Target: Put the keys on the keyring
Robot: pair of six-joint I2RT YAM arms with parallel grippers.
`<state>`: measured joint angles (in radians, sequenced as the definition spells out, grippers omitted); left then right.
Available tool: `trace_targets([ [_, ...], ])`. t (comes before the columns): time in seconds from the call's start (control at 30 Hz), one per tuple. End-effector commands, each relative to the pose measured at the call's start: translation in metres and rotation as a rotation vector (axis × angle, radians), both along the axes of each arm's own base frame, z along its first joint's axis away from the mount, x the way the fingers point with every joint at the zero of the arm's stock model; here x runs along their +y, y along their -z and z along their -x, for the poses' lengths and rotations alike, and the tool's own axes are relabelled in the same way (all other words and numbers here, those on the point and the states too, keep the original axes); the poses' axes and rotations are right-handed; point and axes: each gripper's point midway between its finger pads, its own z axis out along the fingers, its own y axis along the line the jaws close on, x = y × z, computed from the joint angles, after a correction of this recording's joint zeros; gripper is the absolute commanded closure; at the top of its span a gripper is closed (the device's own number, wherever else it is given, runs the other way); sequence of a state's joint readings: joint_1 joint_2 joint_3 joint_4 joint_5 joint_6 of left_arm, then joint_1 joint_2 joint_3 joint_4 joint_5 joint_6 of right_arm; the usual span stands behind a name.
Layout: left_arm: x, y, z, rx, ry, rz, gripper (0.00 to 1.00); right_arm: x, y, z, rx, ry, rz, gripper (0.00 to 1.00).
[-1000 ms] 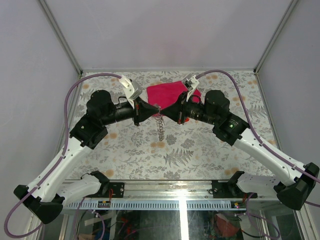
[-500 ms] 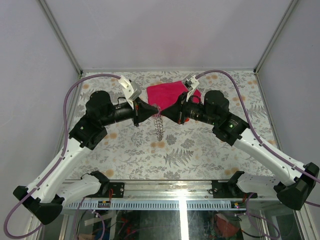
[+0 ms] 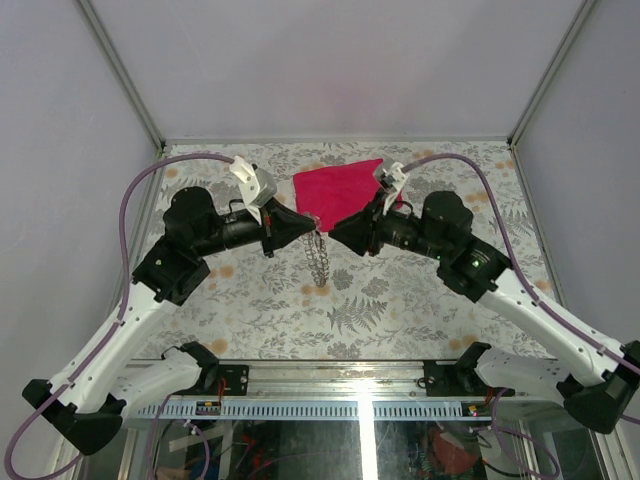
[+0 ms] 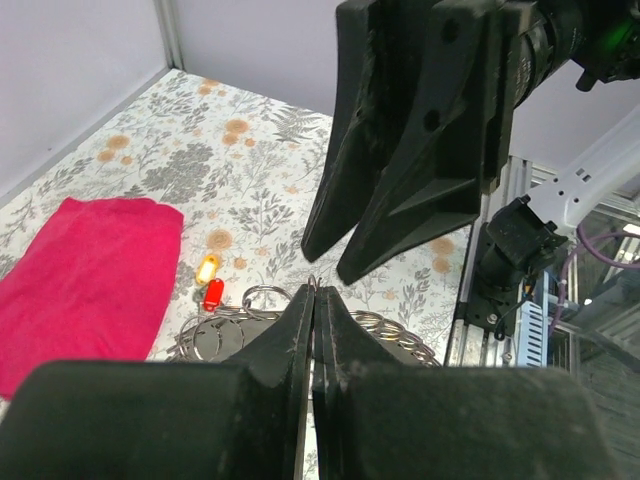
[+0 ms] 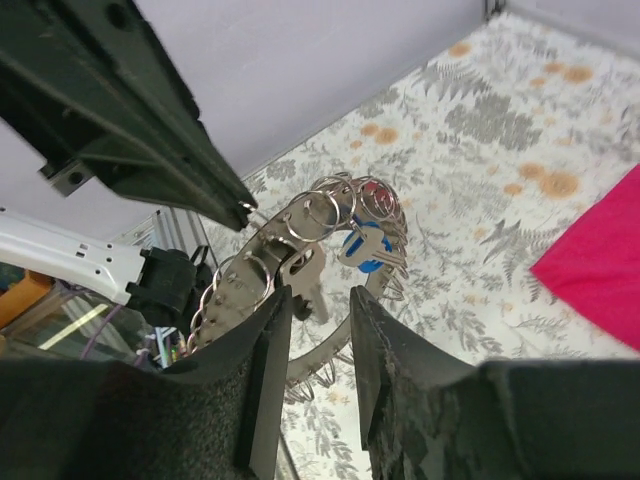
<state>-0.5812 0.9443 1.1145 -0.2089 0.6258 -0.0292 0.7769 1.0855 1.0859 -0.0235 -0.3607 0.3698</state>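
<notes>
**Item 1, left pincer (image 3: pixel 308 227).** We record it fully closed. Its two tips are pressed together on a thin loop of wire at the upper edge of the keyring (image 5: pixel 300 222). It is raised over the middle of the worktop (image 3: pixel 400 300) and points toward the other arm.

**Item 2, keyring.** It is held off the worktop and hangs from the left pincer's tips, between the two arms. From above we see it as a silvery string dropping below those tips. From the right wrist we see a large shiny coil with many smaller rings threaded along it.

**Item 3, keys.** A blue-headed key (image 5: pixel 362 248) and a plain silver key (image 5: pixel 305 278) hang among the small rings, just beside each other.

**Item 4, right pincer (image 5: pixel 318 292).** It is partly open, with a clear gap between its fingers, and we see nothing clamped in it. It faces the left pincer tip to tip, near but apart. The keyring sits just beyond its tips.

**Item 5, red cloth (image 3: pixel 345 187).** It lies flat on the far part of the worktop, behind both pincers.

**Item 6, yellow tag (image 4: pixel 208 268) and red tag (image 4: pixel 213 293).** They are side by side near the cloth's edge. We cannot tell whether they lie on the worktop or hang from the rings.

**Item 7, purple cables (image 3: pixel 140 190).** One runs along each arm.
</notes>
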Motion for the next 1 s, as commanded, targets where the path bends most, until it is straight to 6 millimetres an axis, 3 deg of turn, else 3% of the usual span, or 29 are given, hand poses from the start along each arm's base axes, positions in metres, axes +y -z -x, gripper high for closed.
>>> trace_targets([
  [0.0,-0.002,-0.029,0.015,-0.132,0.076,0.083,1.0,-0.02,-0.056,0.016,-0.315,-0.015,-0.135,0.63],
  [0.17,-0.005,-0.033,0.029,-0.14,0.15,0.113,1.0,-0.033,-0.068,0.032,-0.578,-0.044,-0.184,0.58],
  [0.37,-0.011,-0.034,0.049,-0.146,0.281,0.143,1.0,-0.029,-0.072,0.055,-0.775,-0.176,-0.163,0.57],
  [0.57,-0.013,-0.035,0.068,-0.164,0.403,0.146,1.0,-0.021,-0.077,0.076,-0.783,-0.321,-0.174,0.58],
  [0.97,-0.012,-0.036,0.077,-0.181,0.461,0.144,1.0,-0.009,-0.083,0.084,-0.708,-0.409,-0.256,0.65],
])
